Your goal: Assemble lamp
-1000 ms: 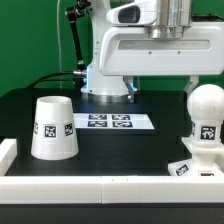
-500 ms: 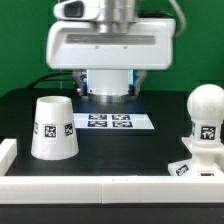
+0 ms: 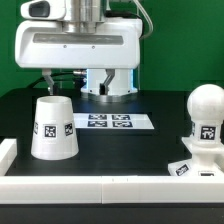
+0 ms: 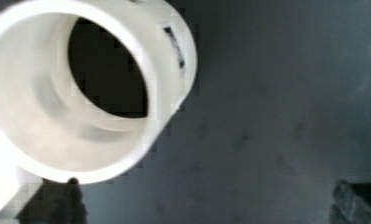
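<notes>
The tapered white shade (image 3: 53,128) stands on the black table at the exterior view's left, narrow end up, with a tag on its side. In the wrist view its open ring (image 4: 31,130) lies beside one fingertip (image 4: 57,205). The round-headed bulb (image 3: 206,112) stands upright on the low sloped base (image 3: 190,166) at the exterior view's right. My gripper (image 3: 90,78) hangs above and just behind the shade. Its fingers are spread wide and hold nothing (image 4: 208,205).
The marker board (image 3: 108,122) lies flat in the middle of the table behind the shade. A white rail (image 3: 100,186) runs along the front edge, with a side rail running back at the exterior view's left. The robot's base (image 3: 108,85) stands at the back.
My gripper has swept from the exterior view's right to its left and is now over the shade. The shade, bulb and base have not moved.
</notes>
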Controlling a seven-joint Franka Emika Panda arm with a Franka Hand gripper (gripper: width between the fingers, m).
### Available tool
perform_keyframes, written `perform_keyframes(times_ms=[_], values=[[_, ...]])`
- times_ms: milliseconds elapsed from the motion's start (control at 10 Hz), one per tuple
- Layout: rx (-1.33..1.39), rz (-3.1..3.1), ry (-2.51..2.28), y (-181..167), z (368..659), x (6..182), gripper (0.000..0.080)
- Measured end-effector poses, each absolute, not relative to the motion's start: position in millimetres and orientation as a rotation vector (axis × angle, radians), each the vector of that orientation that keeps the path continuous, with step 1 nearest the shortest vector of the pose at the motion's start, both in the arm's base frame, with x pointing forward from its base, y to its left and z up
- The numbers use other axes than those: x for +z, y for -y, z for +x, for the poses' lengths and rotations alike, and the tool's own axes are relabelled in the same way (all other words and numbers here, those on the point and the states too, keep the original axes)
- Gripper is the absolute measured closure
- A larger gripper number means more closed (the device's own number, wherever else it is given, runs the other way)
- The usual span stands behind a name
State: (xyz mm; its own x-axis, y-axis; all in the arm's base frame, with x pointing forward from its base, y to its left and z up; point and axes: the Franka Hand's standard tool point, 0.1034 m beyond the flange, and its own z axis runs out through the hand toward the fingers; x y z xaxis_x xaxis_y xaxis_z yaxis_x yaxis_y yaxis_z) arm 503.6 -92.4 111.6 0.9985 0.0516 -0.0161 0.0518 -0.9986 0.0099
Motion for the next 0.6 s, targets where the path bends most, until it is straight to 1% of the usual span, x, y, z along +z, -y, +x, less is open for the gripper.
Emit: perform_keyframes(times_ms=[300,400,600], values=[[-0.015,3.125,-0.084,98,480,95.9,0.0101],[-0.003,3.122,-0.087,98,480,94.7,0.0101],[-0.002,3.116,-0.094,96,473,85.4,0.0101]])
